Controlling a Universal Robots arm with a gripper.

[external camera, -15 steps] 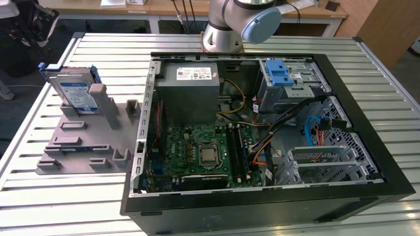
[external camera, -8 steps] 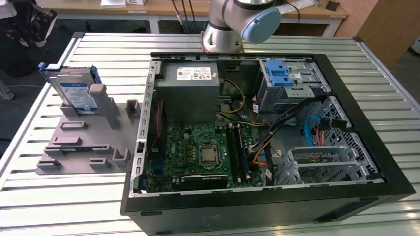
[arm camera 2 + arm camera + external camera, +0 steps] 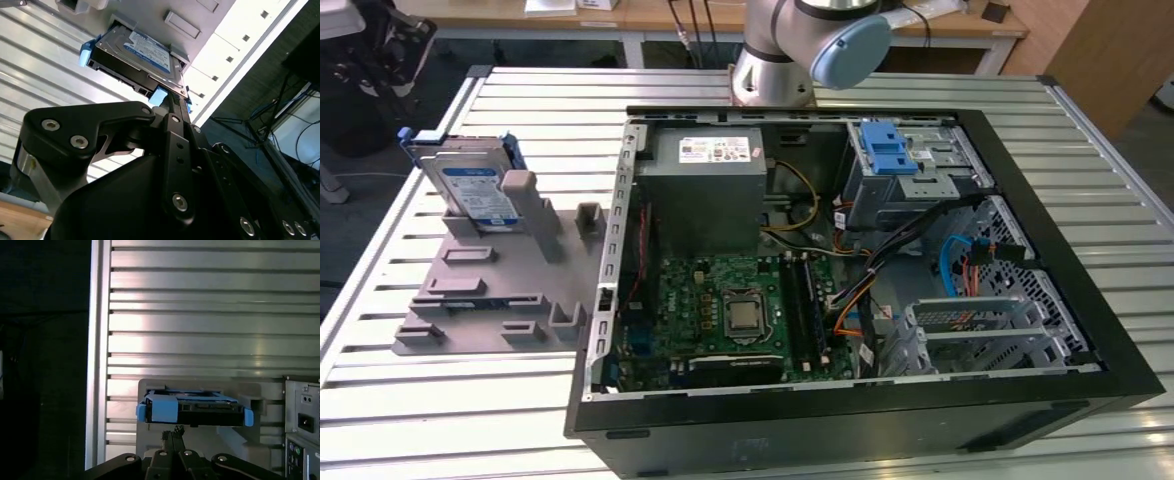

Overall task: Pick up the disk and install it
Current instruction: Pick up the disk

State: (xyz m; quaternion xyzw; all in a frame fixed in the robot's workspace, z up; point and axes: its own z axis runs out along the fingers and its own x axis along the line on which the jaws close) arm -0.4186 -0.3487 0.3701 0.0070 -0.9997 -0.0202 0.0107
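One disk (image 3: pixel 470 190) stands in grey holder (image 3: pixel 480 300) beside case (image 3: pixel 854 430).

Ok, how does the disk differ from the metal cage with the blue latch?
The disk stands on edge in the grey stand, outside the computer; the cage sits inside it. The disk carries a white-and-blue label; the cage has a blue latch on top. Both are silver with blue plastic.

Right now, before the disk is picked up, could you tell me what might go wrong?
1. The disk stands on edge in the grey holder. An off-centre grasp by the gripper might tilt or jam it there.
2. Loose cables cross the open case beside the drive cage and could snag the disk.
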